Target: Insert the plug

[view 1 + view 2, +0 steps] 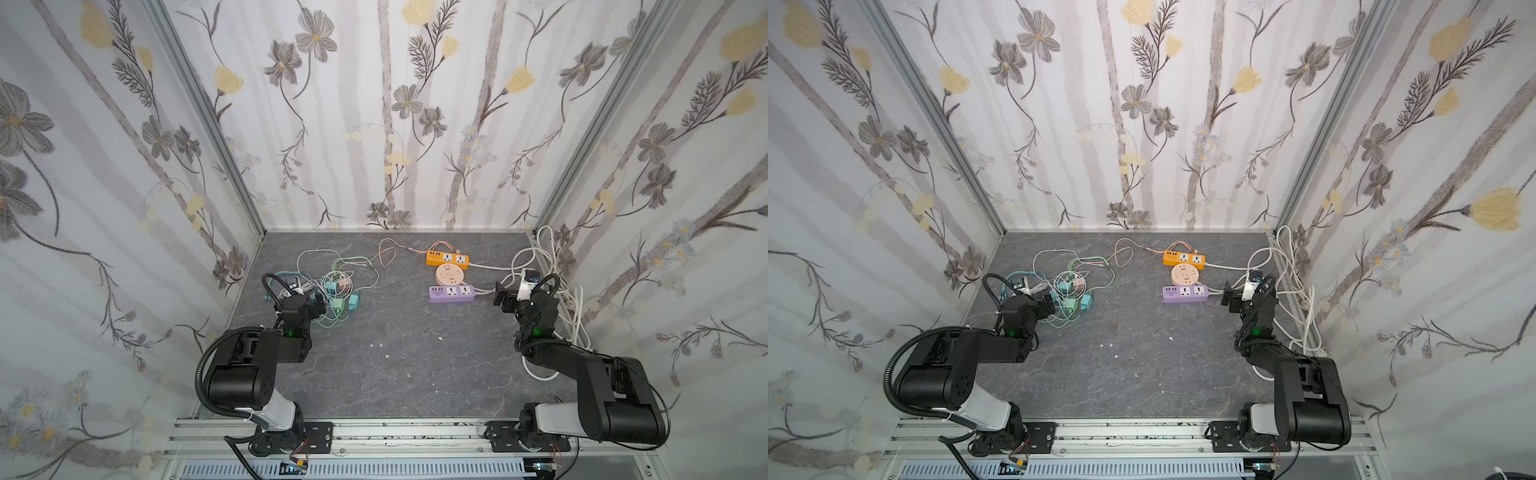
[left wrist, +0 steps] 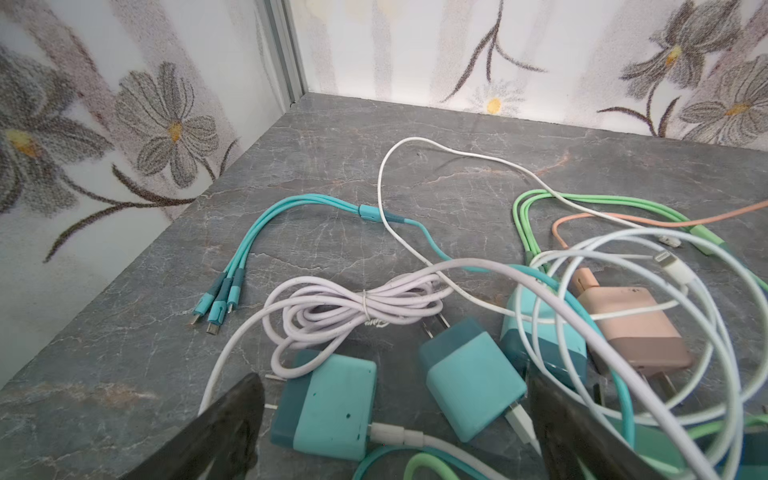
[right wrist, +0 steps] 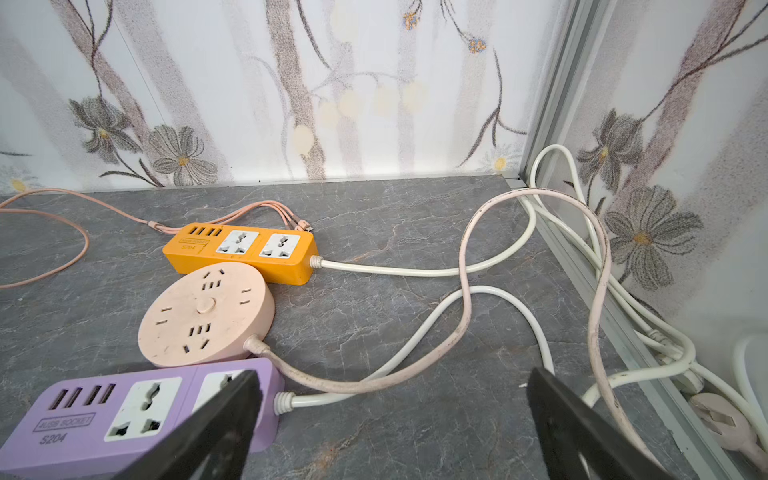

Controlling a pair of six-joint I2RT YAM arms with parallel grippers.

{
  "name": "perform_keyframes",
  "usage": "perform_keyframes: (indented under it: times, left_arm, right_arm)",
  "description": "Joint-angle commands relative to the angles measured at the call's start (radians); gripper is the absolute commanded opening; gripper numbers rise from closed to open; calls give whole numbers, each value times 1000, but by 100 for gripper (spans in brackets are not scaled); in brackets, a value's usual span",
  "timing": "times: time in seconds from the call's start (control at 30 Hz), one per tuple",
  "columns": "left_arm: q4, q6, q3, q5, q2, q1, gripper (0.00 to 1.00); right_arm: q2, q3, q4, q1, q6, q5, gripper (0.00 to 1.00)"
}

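Teal two-tone cube charger plug (image 2: 469, 386) lies between the spread, empty jaws of the left gripper (image 2: 395, 380); best pinch its flat sides squarely. Right gripper (image 3: 395, 374), well apart, gapes empty too.

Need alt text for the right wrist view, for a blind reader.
The open right gripper hangs near the cord end of a purple power strip; beyond lie a round pink socket and an orange power strip, their cords looping away.
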State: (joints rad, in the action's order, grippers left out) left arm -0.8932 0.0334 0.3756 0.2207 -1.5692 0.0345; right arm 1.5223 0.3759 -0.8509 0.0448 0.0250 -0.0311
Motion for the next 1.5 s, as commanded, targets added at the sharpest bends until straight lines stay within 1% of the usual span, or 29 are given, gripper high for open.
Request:
perform_keyframes:
  times: [0.0,0.97,1.03,1.1,1.17,1.23,1.27,1.33,1.43,1.47]
  left_arm:
    - [-45,8,1,0,-1,-1,100]
    - [-49,5,-2,9,3,2,100]
    - [-19,0,1,26,29,11,100]
    - [31,-6,2,47,85,20,100]
    - [181,14,26,83,180,30,100]
    - [387,81,78,141,273,34,100]
    - [485,118,106,171,304,37,100]
    - [611,155,138,215,389,56,100]
    - [733,191,181,302,481,127,100]
    - [784,216,207,307,510,152,100]
  right_arm:
    - [-2,8,-19,-2,3,-16,99]
    - [-2,6,-21,-2,1,-16,99]
    - [-6,6,-22,-2,1,-22,99]
    - [-30,6,-3,-2,-3,-40,99]
    - [-85,15,54,-2,-7,-44,99]
    - [-157,54,195,-2,6,-41,99]
    - [-197,96,325,-2,38,-34,99]
    - [-243,188,549,-2,109,-32,99]
    - [-251,295,741,-2,231,-92,99]
    - [-242,334,802,-2,287,-115,99]
